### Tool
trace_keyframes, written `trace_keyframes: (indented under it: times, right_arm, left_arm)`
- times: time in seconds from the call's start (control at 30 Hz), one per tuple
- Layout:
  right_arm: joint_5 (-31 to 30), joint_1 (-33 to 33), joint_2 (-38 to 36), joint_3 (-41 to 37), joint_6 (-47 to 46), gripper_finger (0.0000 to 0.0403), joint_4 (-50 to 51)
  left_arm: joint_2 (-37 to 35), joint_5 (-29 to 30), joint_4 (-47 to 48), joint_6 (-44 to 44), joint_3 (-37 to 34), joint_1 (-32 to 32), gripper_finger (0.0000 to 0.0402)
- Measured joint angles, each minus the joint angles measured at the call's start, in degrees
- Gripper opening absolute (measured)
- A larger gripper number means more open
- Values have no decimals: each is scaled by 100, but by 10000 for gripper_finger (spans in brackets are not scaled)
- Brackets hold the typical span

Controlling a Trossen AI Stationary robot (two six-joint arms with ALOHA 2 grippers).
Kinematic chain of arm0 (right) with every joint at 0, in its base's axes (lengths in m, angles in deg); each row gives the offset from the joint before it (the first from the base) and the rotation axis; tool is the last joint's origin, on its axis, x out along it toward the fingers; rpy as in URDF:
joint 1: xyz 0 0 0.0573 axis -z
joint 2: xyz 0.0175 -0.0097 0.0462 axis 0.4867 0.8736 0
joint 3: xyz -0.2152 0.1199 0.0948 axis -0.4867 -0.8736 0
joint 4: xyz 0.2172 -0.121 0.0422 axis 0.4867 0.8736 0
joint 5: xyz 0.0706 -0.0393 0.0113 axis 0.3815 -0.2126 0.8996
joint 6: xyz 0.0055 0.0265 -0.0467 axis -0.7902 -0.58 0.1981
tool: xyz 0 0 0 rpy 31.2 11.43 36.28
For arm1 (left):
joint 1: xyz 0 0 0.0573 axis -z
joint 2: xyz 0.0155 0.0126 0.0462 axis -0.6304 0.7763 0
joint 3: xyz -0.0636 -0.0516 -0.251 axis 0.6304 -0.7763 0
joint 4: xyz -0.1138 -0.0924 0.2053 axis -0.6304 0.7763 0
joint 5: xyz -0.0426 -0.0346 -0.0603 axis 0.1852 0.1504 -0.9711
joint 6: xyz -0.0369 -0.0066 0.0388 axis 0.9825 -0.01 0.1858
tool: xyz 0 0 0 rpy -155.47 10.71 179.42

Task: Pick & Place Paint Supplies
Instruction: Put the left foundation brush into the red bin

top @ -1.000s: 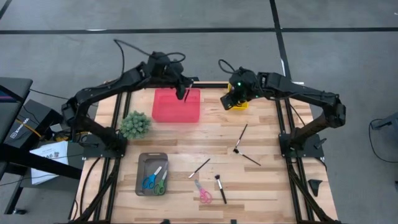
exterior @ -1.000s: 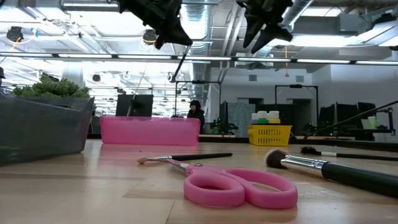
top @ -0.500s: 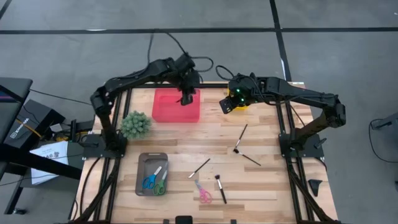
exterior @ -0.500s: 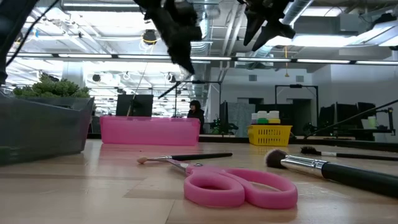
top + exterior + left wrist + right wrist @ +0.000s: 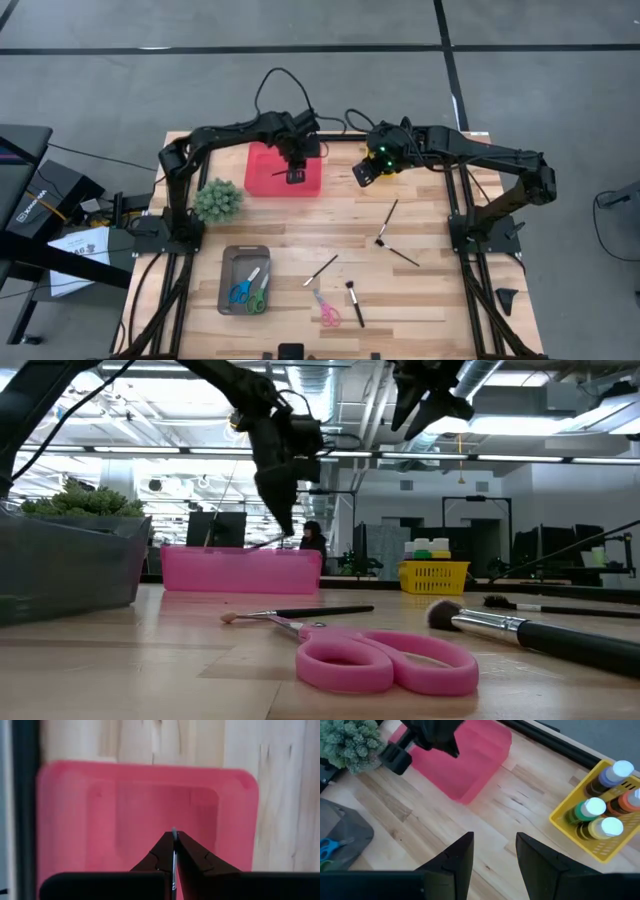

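My left gripper hangs over the pink tray at the back of the table, pointing down and shut on a thin dark paintbrush. My right gripper stands open in the air beside the yellow basket of paint bottles, with nothing between its fingers. More paintbrushes lie flat on the wood: one, a second, a third, and a thick make-up-style brush. My left gripper pinches the thin brush between its two fingertips; a sliver of the brush shows in the slit between them. The fingers come from above, pointing steeply down. The brush sticks out sideways from the tips, above the pink tray's rim in the low view.
A fuzzy green plant stands left of the tray. A grey tray near the front holds blue and green scissors. Pink scissors lie at the front. Bare wood lies between the pink tray and the basket.
My left gripper has come down toward the pink tray and a little toward the near edge, tipping from a slant to point steeply down and rolling at the wrist. The brush has gone down with it.
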Motion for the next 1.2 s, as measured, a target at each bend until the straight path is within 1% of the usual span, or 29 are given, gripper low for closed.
trace_keyframes:
  times: [0.1,0.37,0.77,0.9,1.2]
  right_arm:
    - [1,0,0,0,40,143,0]
    - [1,50,0,0,47,143,-19]
    - [-132,50,0,0,-5,143,-56]
    - [-216,50,0,0,-10,143,-99]
    - [-255,111,0,0,-11,143,-295]
  left_arm:
    - [3,131,-52,3,-281,-2,2]
    - [-3,154,-93,-37,-527,-17,2]
    - [-6,53,-80,-47,-688,-249,3]
    - [-6,-94,-95,-47,-688,-298,3]
    - [-8,-97,-190,55,-688,-328,5]
